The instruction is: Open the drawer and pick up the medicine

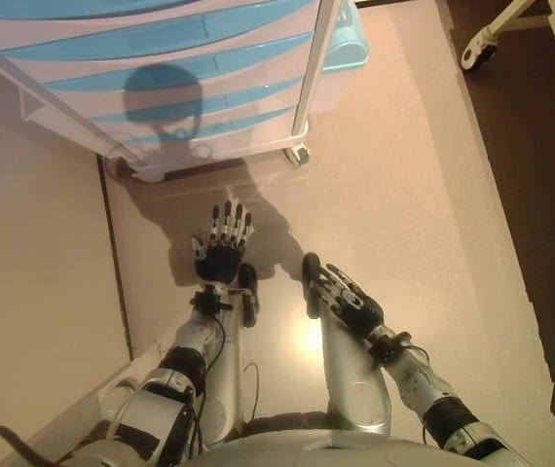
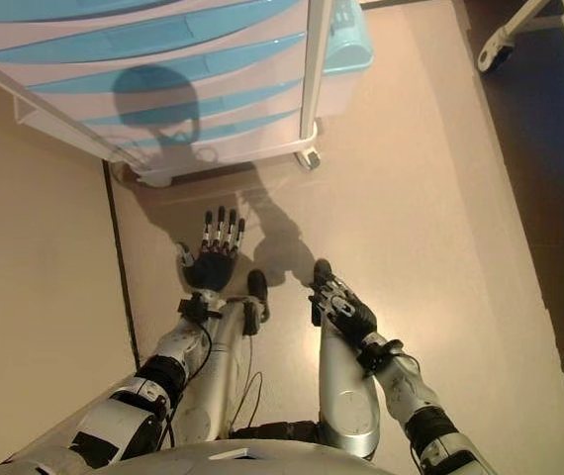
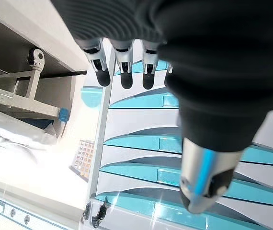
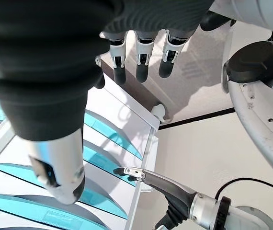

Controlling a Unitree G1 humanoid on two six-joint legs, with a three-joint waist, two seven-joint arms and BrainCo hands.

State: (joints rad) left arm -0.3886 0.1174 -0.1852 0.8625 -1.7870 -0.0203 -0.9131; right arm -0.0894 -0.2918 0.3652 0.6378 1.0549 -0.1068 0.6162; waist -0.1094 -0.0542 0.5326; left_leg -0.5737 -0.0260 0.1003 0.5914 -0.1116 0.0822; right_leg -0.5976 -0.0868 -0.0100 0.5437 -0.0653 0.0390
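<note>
The drawer unit (image 1: 170, 78) stands at the far side, all drawers shut, so the medicine is not in sight; the left hand (image 1: 221, 248) hangs spread and empty short of it, ready to reach; the right hand (image 1: 341, 292) hangs low, fingers relaxed, idle.

Count: one drawer cabinet (image 1: 161, 68) on castors, with five blue-fronted drawers (image 1: 161, 39) visible in the head views. Two hands in view: one left hand (image 1: 221, 255), one right hand (image 1: 344, 294).
</note>
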